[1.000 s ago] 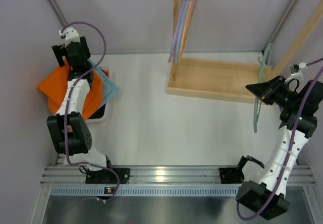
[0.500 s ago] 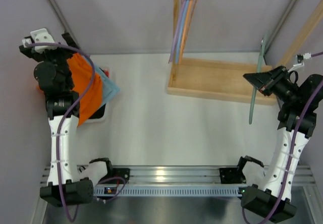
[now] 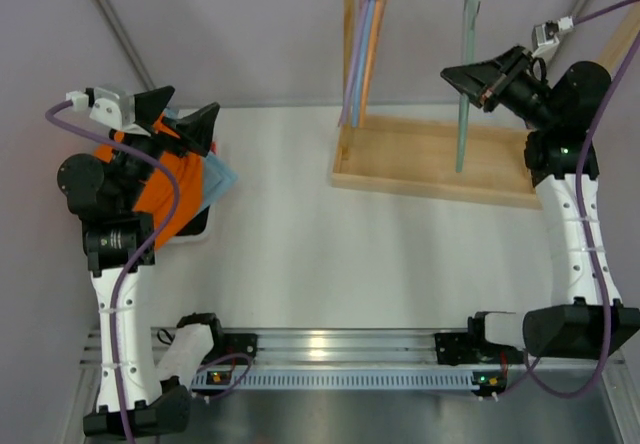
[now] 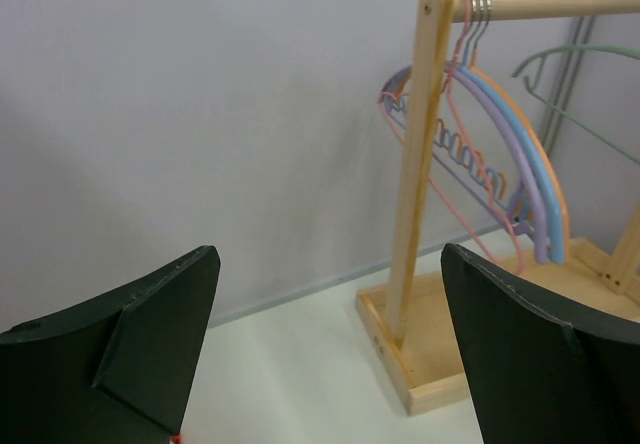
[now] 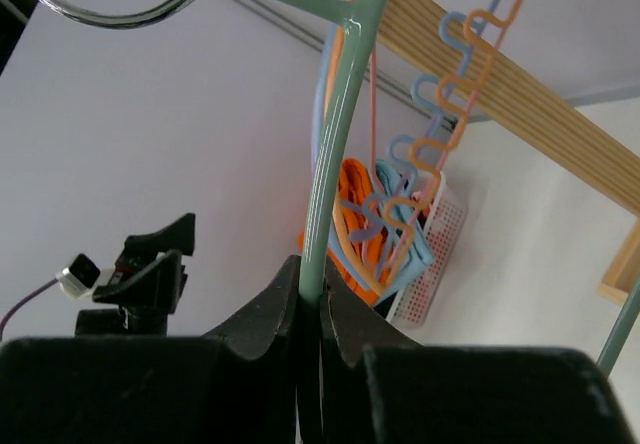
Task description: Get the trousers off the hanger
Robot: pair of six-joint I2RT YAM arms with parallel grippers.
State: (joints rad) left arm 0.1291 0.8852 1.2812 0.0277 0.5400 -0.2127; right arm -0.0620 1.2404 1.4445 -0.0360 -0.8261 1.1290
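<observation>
On white surface, far right: pale wooden garment rack. Far left, in white mesh basket: bright orange soft fabric trousers, already off the hanger. They are probably light and limp, draping when lifted, and are best pinched at a thick fold. Near rack rail: thin mint-green hanger with metal hook, bare, stiff, likely slick. Right claw clamps one of its sloping arms. Left claw gapes wide, holding nothing, above the trousers.
</observation>
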